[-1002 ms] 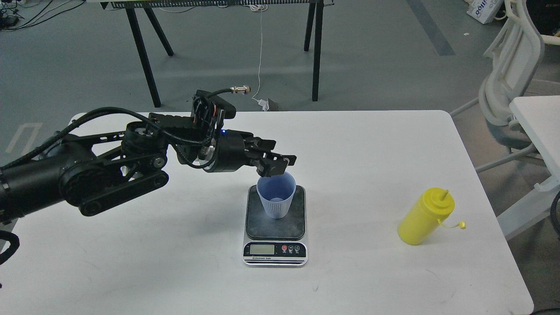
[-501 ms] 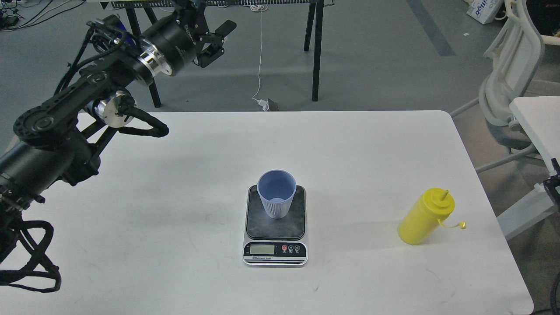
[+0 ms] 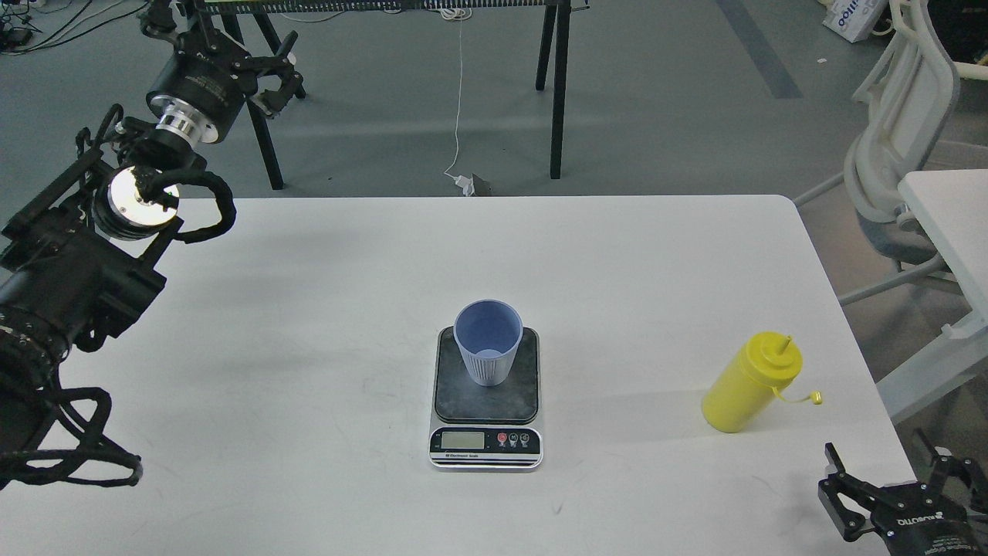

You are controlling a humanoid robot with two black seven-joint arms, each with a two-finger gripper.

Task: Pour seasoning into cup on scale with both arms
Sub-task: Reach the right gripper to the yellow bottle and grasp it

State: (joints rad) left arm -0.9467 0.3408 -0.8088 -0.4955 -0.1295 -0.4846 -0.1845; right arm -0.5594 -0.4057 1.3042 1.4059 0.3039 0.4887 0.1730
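The blue-grey cup [image 3: 488, 341] stands upright on the dark plate of the scale [image 3: 485, 405] at the table's middle front. The yellow seasoning bottle [image 3: 750, 381] stands upright at the right, its tip cap hanging off to the right. My left gripper [image 3: 272, 68] is raised far back left above the floor, fingers apart and empty. My right gripper [image 3: 888, 475] comes in at the bottom right corner, open and empty, below and to the right of the bottle.
The white table [image 3: 309, 386] holds only the scale and the bottle. A black trestle [image 3: 556, 85] stands behind the table. A white chair [image 3: 903, 147] and a second table [image 3: 953, 224] are to the right.
My left arm let go of the cup and swung up and back to the far left. My right gripper has come into view at the bottom right.
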